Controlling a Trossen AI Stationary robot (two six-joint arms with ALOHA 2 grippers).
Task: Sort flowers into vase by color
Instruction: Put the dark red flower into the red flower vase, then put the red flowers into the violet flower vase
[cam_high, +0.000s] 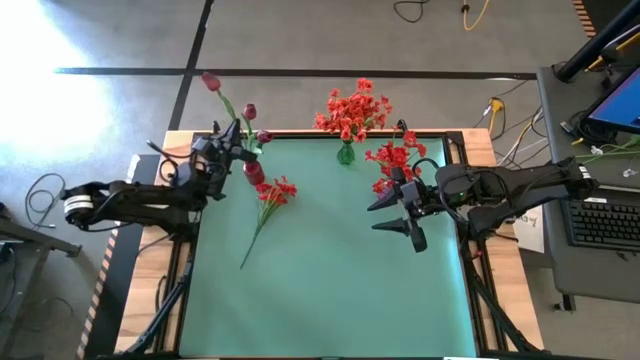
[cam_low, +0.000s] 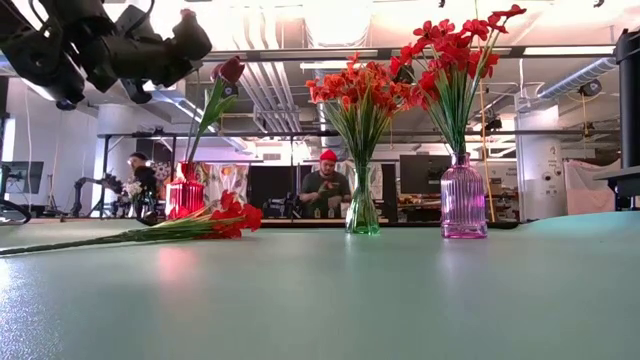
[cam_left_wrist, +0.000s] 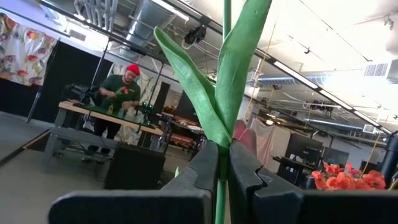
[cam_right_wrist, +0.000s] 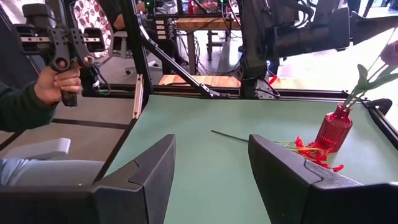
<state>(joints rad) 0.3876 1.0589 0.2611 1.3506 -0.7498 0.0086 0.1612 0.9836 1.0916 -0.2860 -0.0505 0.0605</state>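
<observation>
The left gripper (cam_left_wrist: 222, 171) hangs above the table's far left corner with its two dark fingers (cam_left_wrist: 202, 165) pressed together on the green stalk of a magenta tulip bud (cam_low: 229, 70) — the stalk runs straight up through the narrow slit between the pads, and its long leaves (cam_left_wrist: 233, 74) fan out just past the fingertips. In the low view another tulip bud stands tilted above the red vase (cam_low: 184, 193), its stalk leading down into the vase's mouth.

On the green table (cam_high: 330, 270), beside the red vase, one red flower stem (cam_high: 268, 205) lies flat, blossoms toward the vase and stalk trailing toward the near edge, well apart from either gripper.

The right gripper (cam_high: 398, 212) hovers over the table's right side, fingers spread with nothing between them.

Farther back, the small green vase (cam_low: 362, 212) holds the orange-red spray (cam_low: 352, 90), and the pink ribbed vase (cam_low: 463, 198) holds the bright red cluster (cam_low: 455, 45).

Beyond the table — a person in a red cap (cam_left_wrist: 121, 93) at a workbench. I can read no writing anywhere.
</observation>
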